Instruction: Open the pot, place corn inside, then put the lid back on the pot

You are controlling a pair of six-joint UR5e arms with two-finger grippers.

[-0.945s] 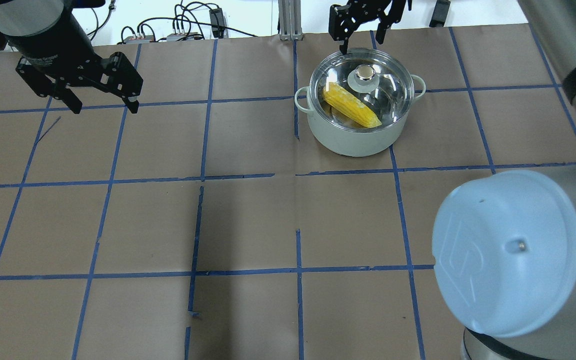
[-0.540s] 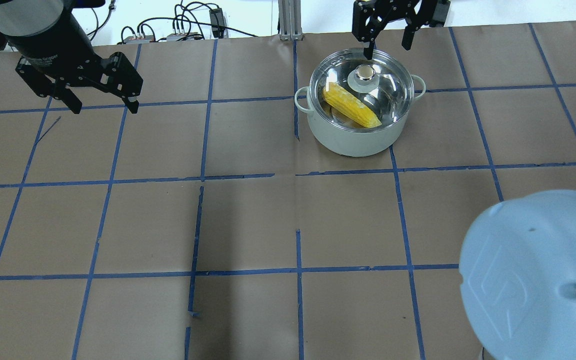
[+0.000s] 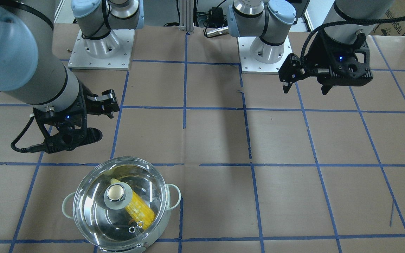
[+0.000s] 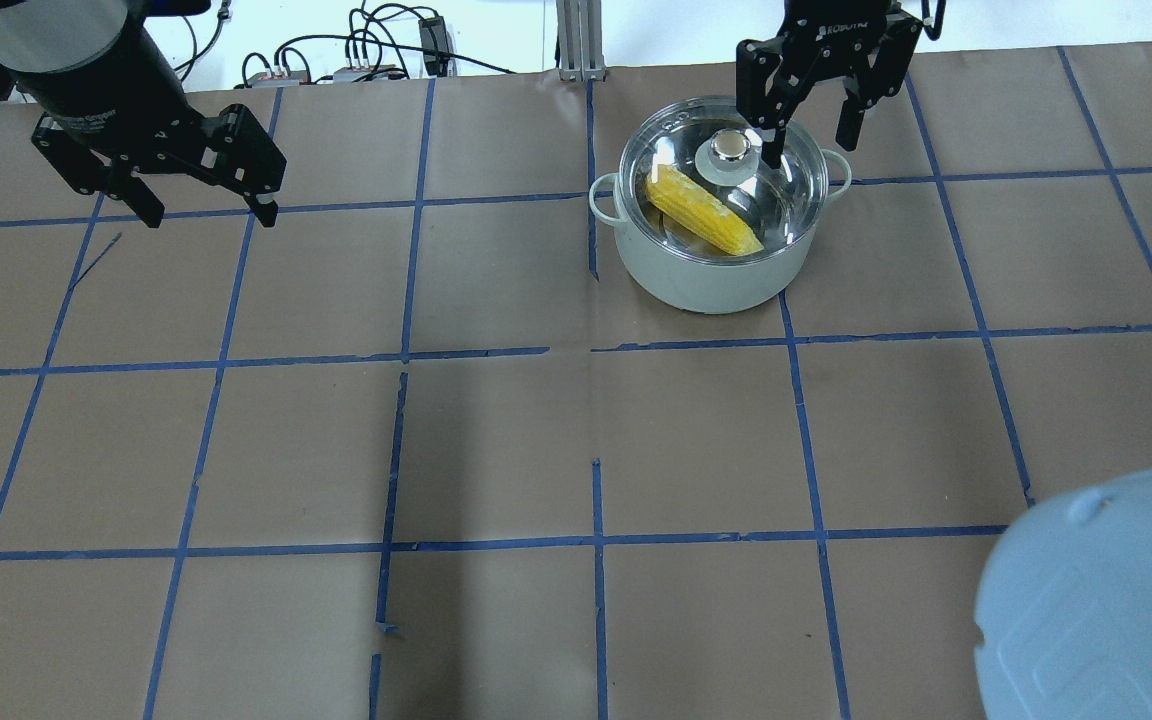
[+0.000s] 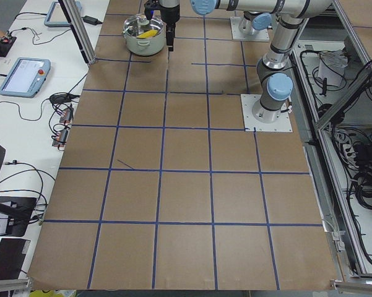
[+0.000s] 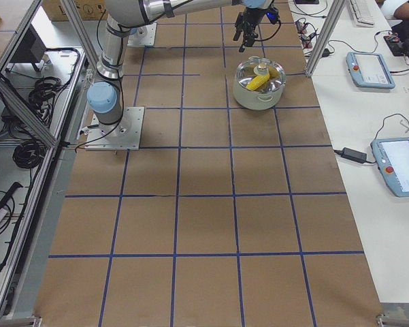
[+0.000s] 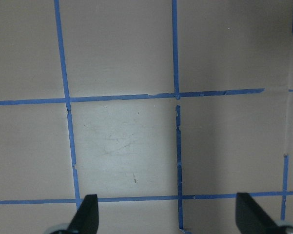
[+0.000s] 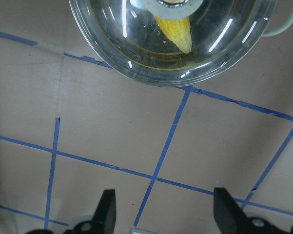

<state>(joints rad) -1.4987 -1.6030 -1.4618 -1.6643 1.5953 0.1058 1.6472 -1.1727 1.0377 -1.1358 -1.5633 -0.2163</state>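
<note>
The pot (image 4: pixel 706 285) stands on the table at the far right of centre. The glass lid (image 4: pixel 786 200) sits on it, with its knob (image 4: pixel 731 148) on top. The corn (image 4: pixel 701 212) lies inside, seen through the glass. All three also show in the front view: the pot (image 3: pixel 170 211), the lid (image 3: pixel 93 207) and the corn (image 3: pixel 140 210). My right gripper (image 4: pixel 811 140) is open and empty, raised by the pot's far right rim, touching nothing. In its wrist view (image 8: pixel 166 212) the lid (image 8: pixel 136 53) fills the top. My left gripper (image 4: pixel 208 213) is open and empty, far to the left over bare paper (image 7: pixel 168 217).
Brown paper with a blue tape grid (image 4: pixel 496 450) covers the table. Cables (image 4: pixel 356 55) and a metal post (image 4: pixel 581 40) lie along the far edge. My right arm's blue elbow cap (image 4: pixel 1106 610) fills the near right corner of the overhead view.
My right gripper has moved rightward and nearer, from behind the pot to its far right rim, staying open. Its elbow swung to the near right. The left arm has not moved.
</note>
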